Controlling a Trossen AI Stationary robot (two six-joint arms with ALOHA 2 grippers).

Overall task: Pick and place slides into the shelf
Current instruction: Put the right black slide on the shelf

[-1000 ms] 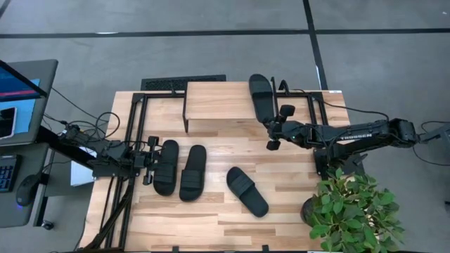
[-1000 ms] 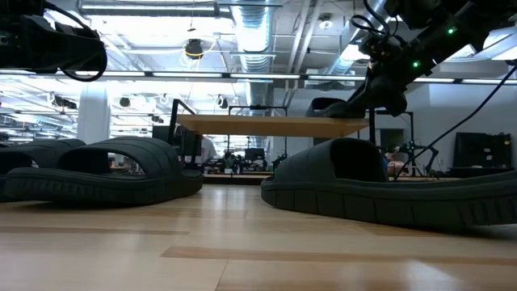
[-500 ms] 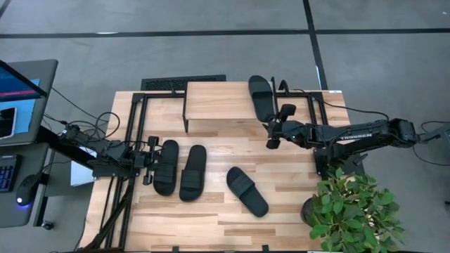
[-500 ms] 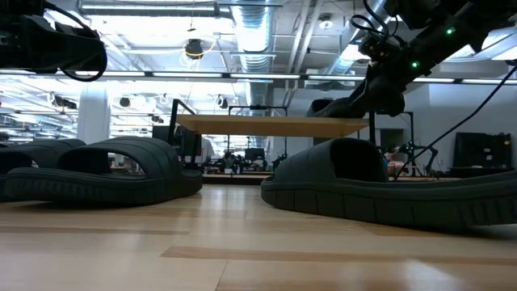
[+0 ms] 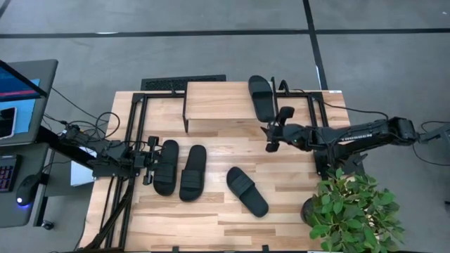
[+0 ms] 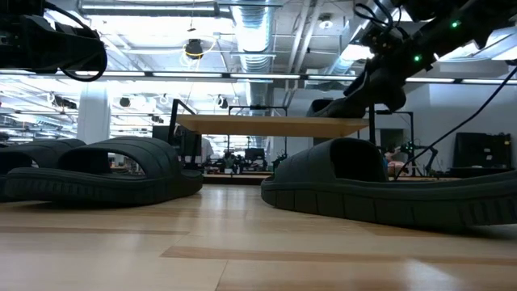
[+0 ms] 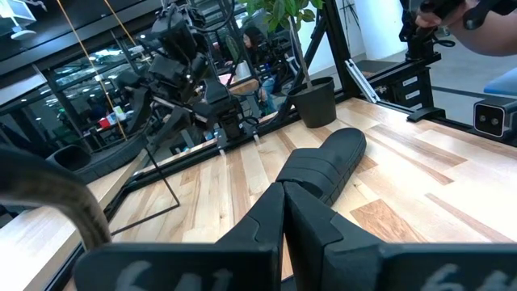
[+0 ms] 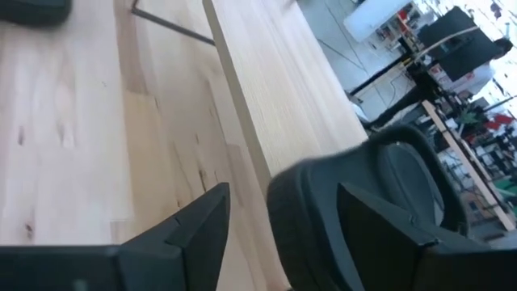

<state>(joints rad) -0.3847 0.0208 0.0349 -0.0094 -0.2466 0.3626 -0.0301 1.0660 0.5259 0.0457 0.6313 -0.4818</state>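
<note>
My right end effector hangs spread apart just off the shelf, beside the slide lying on its top. My left end effector, fingers together, waits well away from the shelf.

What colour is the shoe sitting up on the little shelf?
Black. The slide on the shelf shows best in the high view.

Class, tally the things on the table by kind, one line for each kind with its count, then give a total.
Black slides: 4 (one on the shelf, three on the table)
Wooden shelf: 1
Potted plant: 1
Total: 6
</note>
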